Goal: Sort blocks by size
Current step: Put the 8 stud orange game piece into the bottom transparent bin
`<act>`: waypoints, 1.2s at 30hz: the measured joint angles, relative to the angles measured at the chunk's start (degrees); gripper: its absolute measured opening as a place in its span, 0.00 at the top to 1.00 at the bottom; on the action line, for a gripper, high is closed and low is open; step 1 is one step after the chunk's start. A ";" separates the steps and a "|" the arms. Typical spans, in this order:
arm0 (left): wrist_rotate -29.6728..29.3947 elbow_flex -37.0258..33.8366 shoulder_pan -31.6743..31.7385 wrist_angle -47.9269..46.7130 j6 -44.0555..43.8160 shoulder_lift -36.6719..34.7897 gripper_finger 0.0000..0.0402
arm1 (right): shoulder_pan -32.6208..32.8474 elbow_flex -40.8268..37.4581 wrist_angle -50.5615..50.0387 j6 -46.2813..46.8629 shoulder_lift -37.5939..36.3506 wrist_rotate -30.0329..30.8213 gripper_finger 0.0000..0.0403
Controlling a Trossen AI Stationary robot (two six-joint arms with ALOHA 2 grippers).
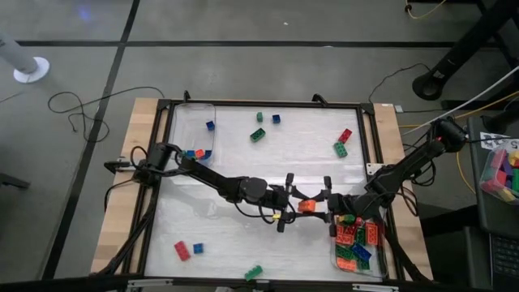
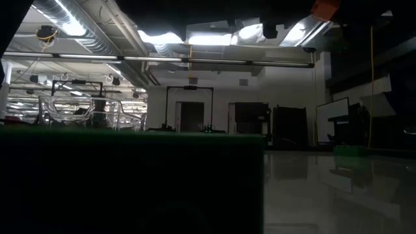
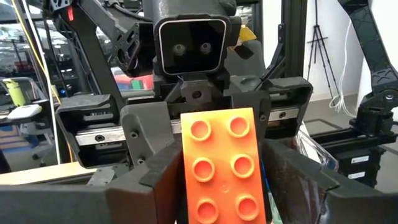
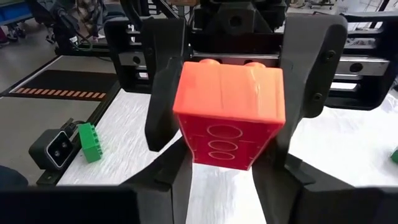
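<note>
Above the counter's (image 1: 243,235) right-middle, both end effectors meet on one orange brick (image 1: 306,206).

The left end effector (image 1: 292,200) and right end effector (image 1: 323,199) face each other tip to tip; the brick sits between both pairs of fingers, and which pair truly grips it I cannot tell. The right tray (image 1: 375,261) holds a heap of red, orange and green blocks; the left tray (image 1: 212,142) holds a few small ones. Other blocks lie scattered: green (image 1: 257,135) and blue (image 1: 276,118) at the far side, red (image 1: 182,251) near the left front.
</note>
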 joint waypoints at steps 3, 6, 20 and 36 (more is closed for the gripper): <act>0.01 -0.07 0.01 -0.25 0.04 -0.96 0.51 | 0.00 0.04 0.04 -0.10 -0.29 -0.15 0.65; -0.13 -0.07 0.01 -0.82 1.22 -1.97 0.52 | 0.00 0.09 -0.46 -0.15 -0.90 -0.73 0.65; -0.43 -0.07 0.16 -17.28 6.09 -8.70 0.52 | 0.03 1.73 -17.26 10.51 -9.70 -21.34 0.65; -0.35 -0.04 0.16 -46.99 -4.01 -14.03 0.52 | 0.11 7.16 -51.12 47.70 -11.37 -53.26 0.65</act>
